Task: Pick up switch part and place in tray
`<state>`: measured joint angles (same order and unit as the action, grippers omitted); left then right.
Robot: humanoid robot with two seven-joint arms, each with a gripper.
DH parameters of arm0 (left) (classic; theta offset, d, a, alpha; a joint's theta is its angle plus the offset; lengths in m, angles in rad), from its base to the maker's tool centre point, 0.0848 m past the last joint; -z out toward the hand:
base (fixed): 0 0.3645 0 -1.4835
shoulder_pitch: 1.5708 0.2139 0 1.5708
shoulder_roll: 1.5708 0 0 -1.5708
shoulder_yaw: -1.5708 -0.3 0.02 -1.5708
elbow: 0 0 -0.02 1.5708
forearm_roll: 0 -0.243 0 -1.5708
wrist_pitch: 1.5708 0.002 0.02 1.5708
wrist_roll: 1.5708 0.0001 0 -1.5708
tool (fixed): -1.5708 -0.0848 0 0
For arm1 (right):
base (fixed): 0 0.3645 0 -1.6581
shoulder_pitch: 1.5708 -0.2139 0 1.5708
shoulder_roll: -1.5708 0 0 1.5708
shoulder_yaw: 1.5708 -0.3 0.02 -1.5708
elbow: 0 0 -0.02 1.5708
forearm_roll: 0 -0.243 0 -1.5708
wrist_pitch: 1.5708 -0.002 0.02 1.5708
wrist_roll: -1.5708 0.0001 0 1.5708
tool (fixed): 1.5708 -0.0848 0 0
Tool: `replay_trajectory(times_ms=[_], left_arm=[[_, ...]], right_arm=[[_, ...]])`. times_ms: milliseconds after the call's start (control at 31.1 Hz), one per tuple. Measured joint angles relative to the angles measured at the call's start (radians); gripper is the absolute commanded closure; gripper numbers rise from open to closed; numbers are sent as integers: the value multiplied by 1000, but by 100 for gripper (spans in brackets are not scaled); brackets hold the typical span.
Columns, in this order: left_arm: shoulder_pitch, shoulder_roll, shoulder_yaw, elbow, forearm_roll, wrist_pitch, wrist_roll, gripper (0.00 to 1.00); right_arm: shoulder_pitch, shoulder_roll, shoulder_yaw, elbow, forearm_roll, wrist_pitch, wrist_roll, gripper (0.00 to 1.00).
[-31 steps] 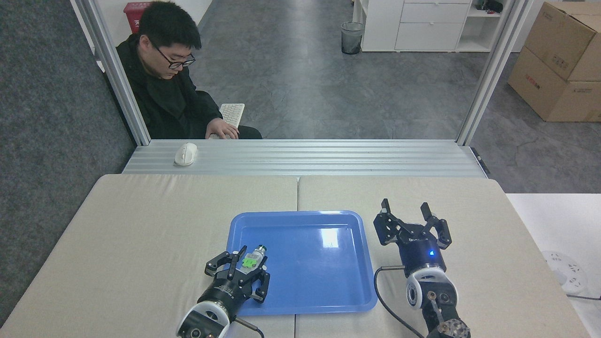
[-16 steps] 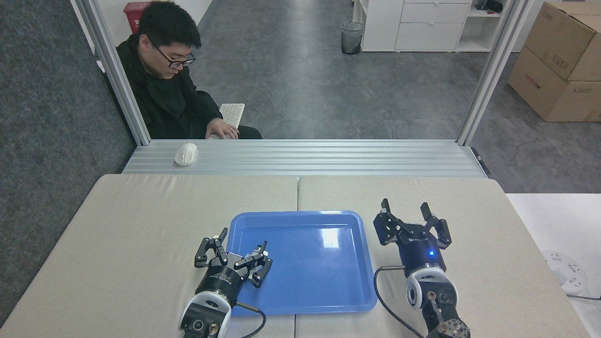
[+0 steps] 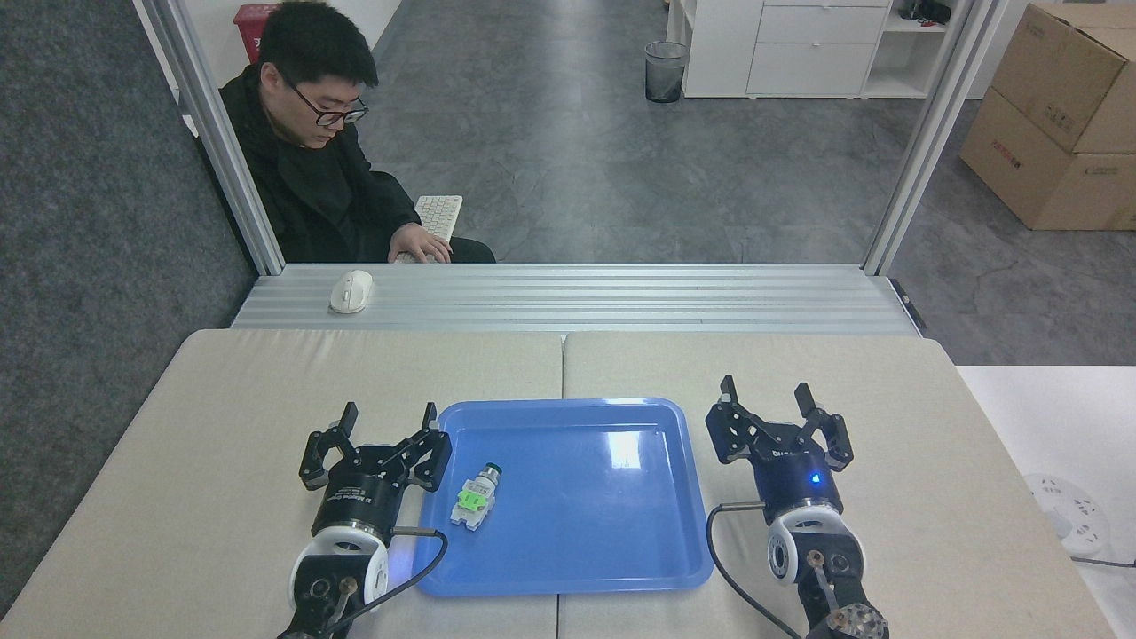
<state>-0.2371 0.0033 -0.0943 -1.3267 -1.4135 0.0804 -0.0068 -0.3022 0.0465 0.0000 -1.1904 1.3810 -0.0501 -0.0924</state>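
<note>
Since half a second ago the black two-fingered left gripper [image 3: 389,414] has drawn back leftward off the tray and now stands over the beige padded table [image 3: 222,461], just beside the tray's left rim, its fingers spread wide with nothing between them. Released from it, the small switch part [image 3: 475,497], with whitish-clear body, bright green block, silvery neck and dark tip, lies on its side to the right of that gripper, a little nearer the robot than the fingertips, clear of them and not touched. It rests inside the large shallow glossy blue plastic tray [image 3: 621,408], on the floor of its left portion, the dark tip pointing away from the robot. Farther right, across the tray and just beyond its right rim, the matching black right gripper [image 3: 768,395] hovers with fingers parted and empty, a blue light glowing on its wrist. Beyond the table, behind a ribbed aluminium ledge [image 3: 621,297] bearing a white computer mouse [image 3: 351,291], a person in dark clothing [image 3: 311,186] sits with one hand on a white keyboard [image 3: 439,216].
</note>
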Motion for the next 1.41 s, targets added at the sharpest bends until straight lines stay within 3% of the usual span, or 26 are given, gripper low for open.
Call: replay_trajectory(times_ms=[1414], left_arm=[[-24, 66, 87, -3, 46, -49, 4, 1]], right_arm=[[0, 0, 0, 0, 0, 0, 0, 0]])
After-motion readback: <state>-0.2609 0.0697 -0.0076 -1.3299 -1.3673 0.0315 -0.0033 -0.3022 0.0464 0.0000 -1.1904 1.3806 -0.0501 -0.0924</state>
